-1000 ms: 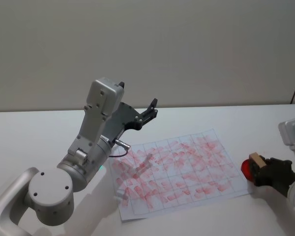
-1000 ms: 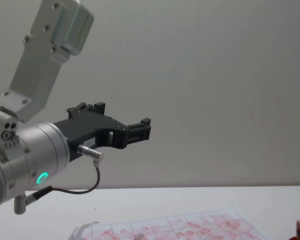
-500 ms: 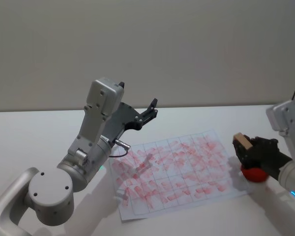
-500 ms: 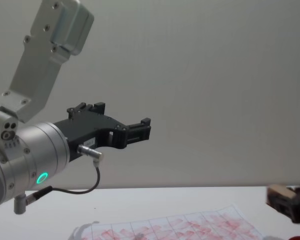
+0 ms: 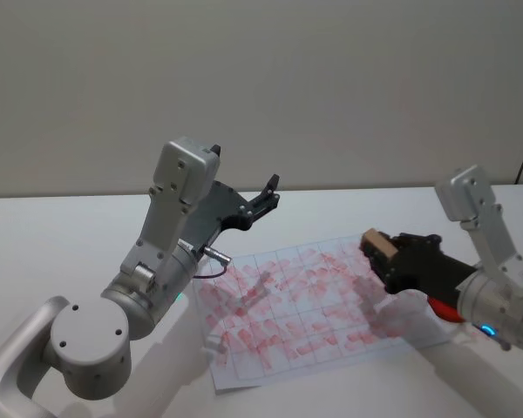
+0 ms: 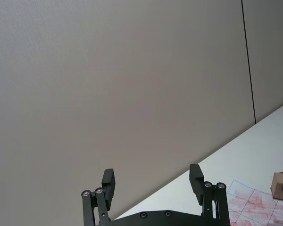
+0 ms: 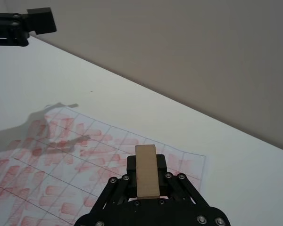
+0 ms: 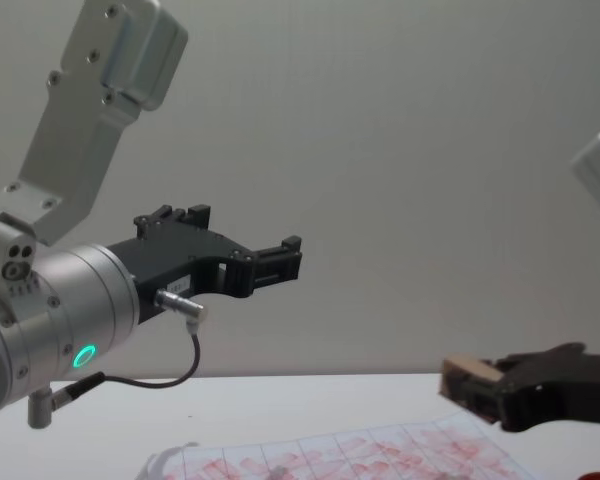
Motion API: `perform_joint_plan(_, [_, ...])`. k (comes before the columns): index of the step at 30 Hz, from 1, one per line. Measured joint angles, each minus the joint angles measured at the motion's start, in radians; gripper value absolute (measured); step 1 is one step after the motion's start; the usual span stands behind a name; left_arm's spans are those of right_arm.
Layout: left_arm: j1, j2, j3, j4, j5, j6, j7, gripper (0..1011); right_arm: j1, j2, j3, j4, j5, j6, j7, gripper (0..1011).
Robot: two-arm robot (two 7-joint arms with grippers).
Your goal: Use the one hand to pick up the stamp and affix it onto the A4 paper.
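Four cameras on one stamped sheet

The head view looks obliquely down on the paper point(image 5: 314, 305). The chest view looks low and level, close behind the left gripper point(image 8: 288, 258). The right wrist view sights along the right gripper point(image 7: 146, 163), with the stamp point(image 7: 146, 181) between its fingers point(image 7: 160, 163) and the paper beyond their tips. The left wrist view faces the wall point(image 6: 132, 70) past spread fingers and shares the paper's corner.

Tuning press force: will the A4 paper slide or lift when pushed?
Probably floppy and light: the A4 paper lies flat on the smooth table, no tape visible, so it may skid. The stamp, held above it in the right gripper, looks rigid.
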Motion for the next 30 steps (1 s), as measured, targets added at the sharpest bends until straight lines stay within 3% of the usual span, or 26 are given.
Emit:
perform_joint_plan(12, [0.0,0.0,0.0,0.0,0.0,0.0,0.0,1001,0.022,-0.024,-0.025,0.063,0.045,0.041,0.097,219])
perform_joint_plan(30, [0.0,0.0,0.0,0.0,0.0,0.0,0.0,1001,0.011,-0.013,-0.048,0.089,0.022,0.139,0.136,219])
